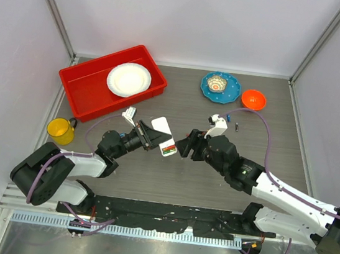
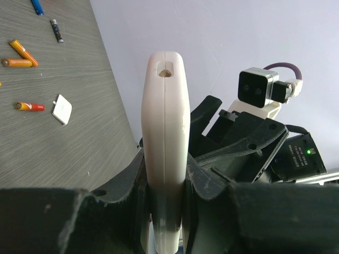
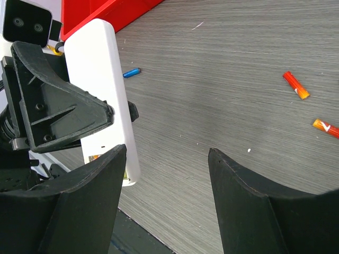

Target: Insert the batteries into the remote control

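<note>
My left gripper [image 1: 151, 138] is shut on the white remote control [image 1: 164, 135], held off the table and seen edge-on in the left wrist view [image 2: 165, 127]. Red and green show in a recess at the remote's near end [image 1: 168, 149]. My right gripper [image 1: 185, 146] stands open just right of the remote, nothing between its fingers [image 3: 241, 201]; the remote [image 3: 100, 79] lies by its left finger. Loose batteries lie on the table: a blue one [image 3: 132, 72], red-orange ones [image 3: 295, 85] [image 2: 24, 52] [image 2: 29, 106] and a dark one [image 2: 56, 30].
A small white cover piece [image 2: 62, 109] lies near the batteries. At the back left stands a red tray [image 1: 80, 93] holding a white plate [image 1: 128, 79]. A yellow mug [image 1: 61, 130], a blue plate with a bowl [image 1: 220, 85] and an orange bowl [image 1: 253, 99] stand around.
</note>
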Controlling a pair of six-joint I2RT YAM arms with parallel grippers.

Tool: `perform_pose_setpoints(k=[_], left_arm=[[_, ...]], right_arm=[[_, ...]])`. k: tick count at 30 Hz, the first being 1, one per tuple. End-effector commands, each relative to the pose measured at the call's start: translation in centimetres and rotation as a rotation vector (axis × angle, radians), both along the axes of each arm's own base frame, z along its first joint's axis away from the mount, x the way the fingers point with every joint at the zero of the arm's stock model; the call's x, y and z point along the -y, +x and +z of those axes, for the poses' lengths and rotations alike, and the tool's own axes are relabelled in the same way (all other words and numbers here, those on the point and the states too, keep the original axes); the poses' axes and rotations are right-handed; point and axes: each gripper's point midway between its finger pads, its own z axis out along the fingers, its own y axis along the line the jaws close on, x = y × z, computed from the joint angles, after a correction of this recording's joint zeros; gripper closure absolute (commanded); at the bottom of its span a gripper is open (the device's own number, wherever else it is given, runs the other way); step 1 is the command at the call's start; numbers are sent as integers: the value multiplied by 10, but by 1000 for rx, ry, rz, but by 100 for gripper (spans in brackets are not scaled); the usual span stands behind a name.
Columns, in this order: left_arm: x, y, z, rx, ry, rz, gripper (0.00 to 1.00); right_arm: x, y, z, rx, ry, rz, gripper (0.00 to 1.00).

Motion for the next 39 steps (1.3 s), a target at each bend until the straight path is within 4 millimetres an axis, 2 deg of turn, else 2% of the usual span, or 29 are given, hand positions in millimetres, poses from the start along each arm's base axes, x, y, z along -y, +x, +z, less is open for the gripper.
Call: perform_pose_setpoints(k=[1, 14, 17, 21, 25, 29, 30, 31, 35, 39], left_arm=[[-11, -13, 79, 260, -214, 13, 100], [-10, -12, 75, 255, -205, 11, 100], [-10, -12, 74, 254, -203, 13, 100], [-10, -11, 72, 251, -196, 18, 100], [-9, -9, 73, 256, -197, 22, 100], [-11, -3, 83, 286, -209, 55, 100], [-12, -2, 89, 297, -219, 67, 100], [-13, -1, 92, 307, -223, 73, 100], [-14, -1, 103, 340, -237, 83, 100], [-14, -1, 109, 353, -246, 80, 100]], right_arm=[[2, -4, 10, 17, -26, 18, 31], [7, -4, 17, 25, -21, 6, 31], [9, -2, 28, 44, -2, -16, 31], [15, 0, 55, 91, 46, -39, 30], [17, -1, 64, 91, 70, -45, 30], [6, -7, 63, 36, 190, -18, 28], [5, -8, 55, -2, 230, -20, 28], [2, -8, 63, -3, 295, 6, 28], [0, -10, 73, -35, 499, 62, 28], [6, -8, 82, -28, 669, 97, 28]])
